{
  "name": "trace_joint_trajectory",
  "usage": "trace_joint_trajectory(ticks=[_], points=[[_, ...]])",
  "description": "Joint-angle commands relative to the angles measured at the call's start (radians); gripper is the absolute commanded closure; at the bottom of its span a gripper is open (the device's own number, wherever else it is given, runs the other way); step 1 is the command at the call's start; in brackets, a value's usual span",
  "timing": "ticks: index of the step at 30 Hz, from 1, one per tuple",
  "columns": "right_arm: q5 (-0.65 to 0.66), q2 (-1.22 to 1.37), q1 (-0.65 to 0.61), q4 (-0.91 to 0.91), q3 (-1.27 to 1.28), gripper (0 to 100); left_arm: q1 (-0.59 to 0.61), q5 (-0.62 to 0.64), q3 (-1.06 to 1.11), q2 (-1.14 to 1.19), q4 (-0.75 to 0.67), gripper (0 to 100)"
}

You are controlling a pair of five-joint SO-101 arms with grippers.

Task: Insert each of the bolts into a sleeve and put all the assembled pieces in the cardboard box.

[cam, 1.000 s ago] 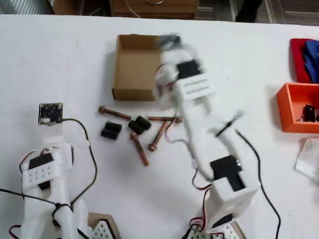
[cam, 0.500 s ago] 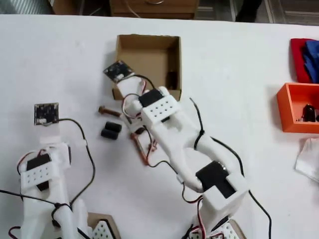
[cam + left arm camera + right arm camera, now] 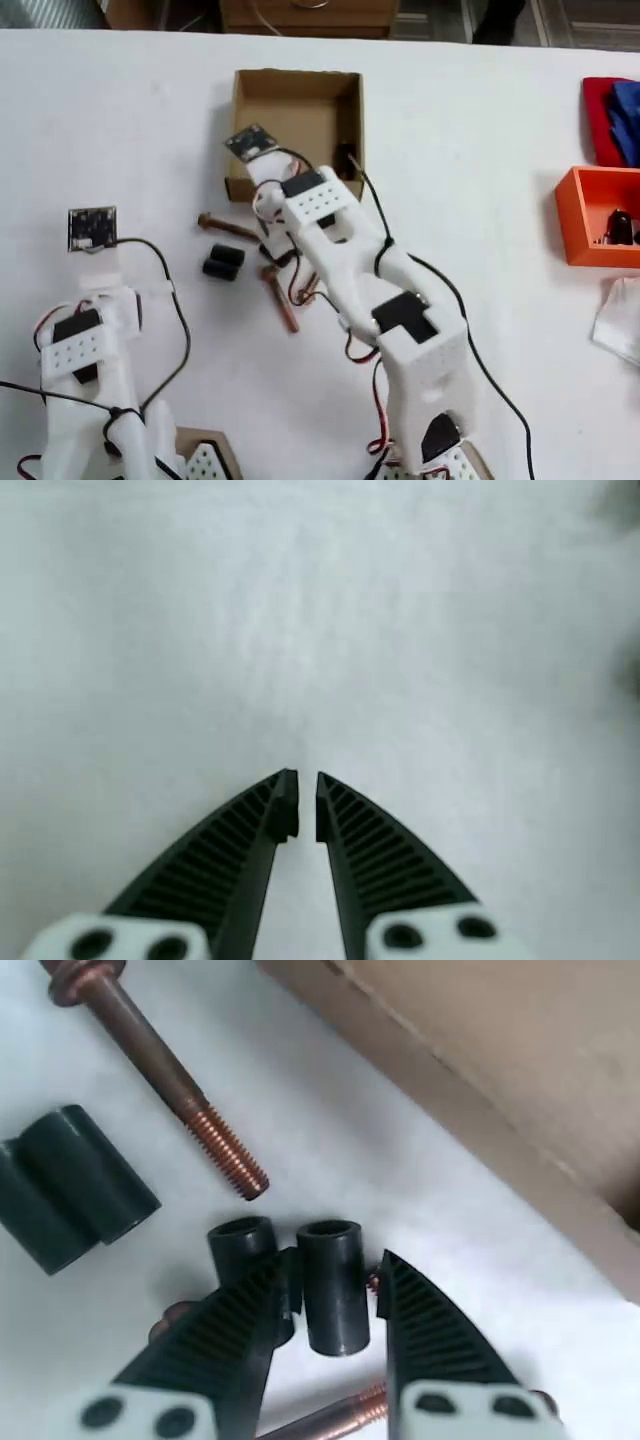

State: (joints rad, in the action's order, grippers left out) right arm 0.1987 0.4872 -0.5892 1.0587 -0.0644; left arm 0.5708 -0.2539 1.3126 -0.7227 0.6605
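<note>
Barely begun, I judge — one dark piece (image 3: pixel 346 157) seems to lie in the cardboard box (image 3: pixel 290 125). Loose bolts (image 3: pixel 228 225) and sleeves (image 3: pixel 224 262) lie at the box's six o'clock. The right gripper (image 3: pixel 337 1262) is spread astride one sleeve (image 3: pixel 333 1300); the left gripper (image 3: pixel 302 805) is pressed together, empty.

Right arm (image 3: pixel 345 255) leans over bolts (image 3: pixel 226 225) beside the cardboard box (image 3: pixel 241 125).
</note>
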Motion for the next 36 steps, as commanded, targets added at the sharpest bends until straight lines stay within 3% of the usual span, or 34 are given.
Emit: trace_joint_trajectory(ticks=[1, 7, 12, 20, 27, 31, 36], points=[[0.035, 0.025, 0.007, -0.008, -0.028, 88.9, 0.006, 0.0, -0.008, -0.012, -0.017, 94], [0.051, 0.038, 0.005, 0.019, -0.028, 89.4, 0.005, 0.0, -0.008, -0.012, -0.017, 94], [0.051, 0.044, 0.005, 0.077, -0.028, 95.4, 0.005, 0.0, -0.008, -0.012, -0.017, 94], [0.051, 0.039, 0.005, 0.119, -0.028, 85.7, 0.005, 0.0, -0.008, -0.012, -0.017, 94], [0.054, 0.038, 0.007, 0.194, -0.028, 85.8, 0.005, 0.0, -0.008, -0.012, -0.017, 94], [0.143, 0.047, 0.005, 0.194, -0.025, 86.0, 0.005, 0.0, -0.008, -0.012, -0.017, 94], [0.153, 0.047, 0.007, 0.173, -0.034, 96.5, 0.005, 0.0, -0.008, -0.012, -0.017, 94]])
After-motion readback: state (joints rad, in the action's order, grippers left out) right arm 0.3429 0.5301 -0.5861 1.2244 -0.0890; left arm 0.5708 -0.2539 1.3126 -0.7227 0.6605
